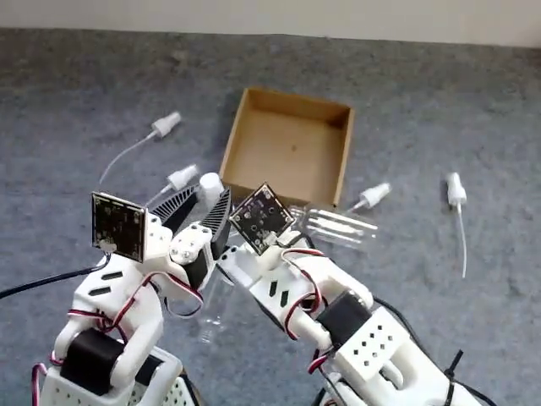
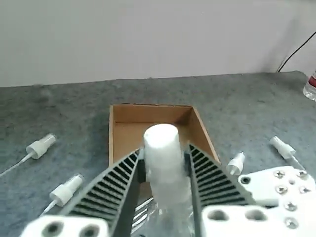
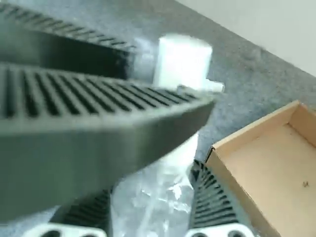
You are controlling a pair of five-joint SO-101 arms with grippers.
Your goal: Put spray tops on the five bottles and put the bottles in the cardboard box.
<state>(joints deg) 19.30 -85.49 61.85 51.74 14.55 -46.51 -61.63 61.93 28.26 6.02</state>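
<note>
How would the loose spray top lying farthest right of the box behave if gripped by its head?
Probably very light: the spray top is a small white head on a thin tube. That long tube would likely flex and swing rather than stay rigid. Pushed sideways, the rounded head might roll slightly, the tube dragging behind.

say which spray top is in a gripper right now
The spray top atop the clear bottle clamped in the right gripper; the other four lie loose on the table.
</note>
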